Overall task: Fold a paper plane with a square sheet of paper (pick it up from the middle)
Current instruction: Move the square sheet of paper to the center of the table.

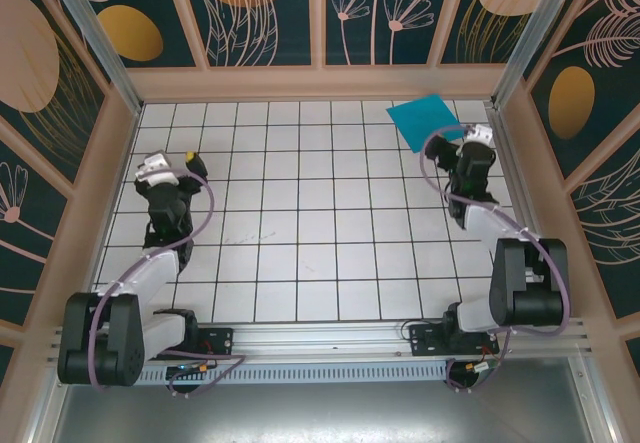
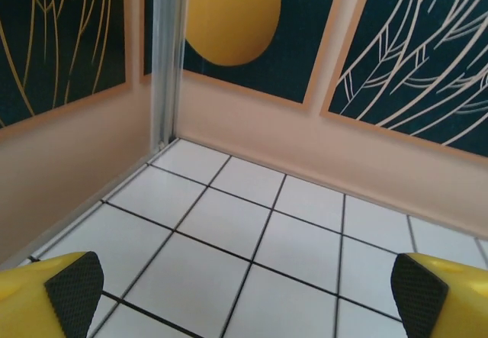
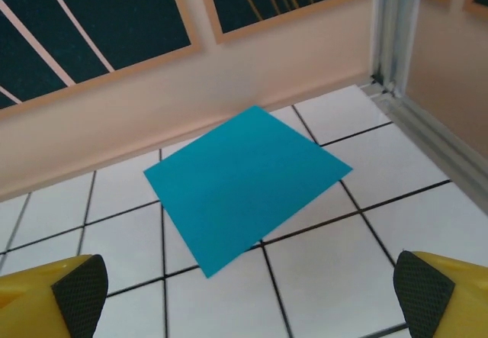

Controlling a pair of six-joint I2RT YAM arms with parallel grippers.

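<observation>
The white tiled table [image 1: 300, 263] with its dark grid lines took up most of the overhead view, closed in by walls [image 1: 260, 13] of dark panels painted with orange ovals and pale leaves. The left arm [image 1: 150, 273] reached up the left side of the table, and the right arm [image 1: 500, 233] reached up the right side toward the far right corner. The left gripper [image 2: 244, 292] hung over bare tiles near the far left corner, its two yellow fingers with black pads [image 2: 75, 288] spread wide apart and nothing between them. The right gripper [image 3: 248, 292] was likewise wide apart, one pad at each lower corner of its wrist view, and it held nothing. The square sheet of paper [image 3: 244, 181] lay flat on the table in the far right corner, just ahead of the right gripper and not touching either finger. In the wrist view it sat beyond the fingertips and roughly centred between them. It lay well apart from the left gripper, across the width of the table. The sheet was turned at an angle to the grid, so that one corner pointed at the back wall and came close to its foot, while the opposite corner pointed back toward the gripper. It was a plain bright blue, unmarked, with no crease or fold that I could see, and its edges lay across parts of several tiles.
</observation>
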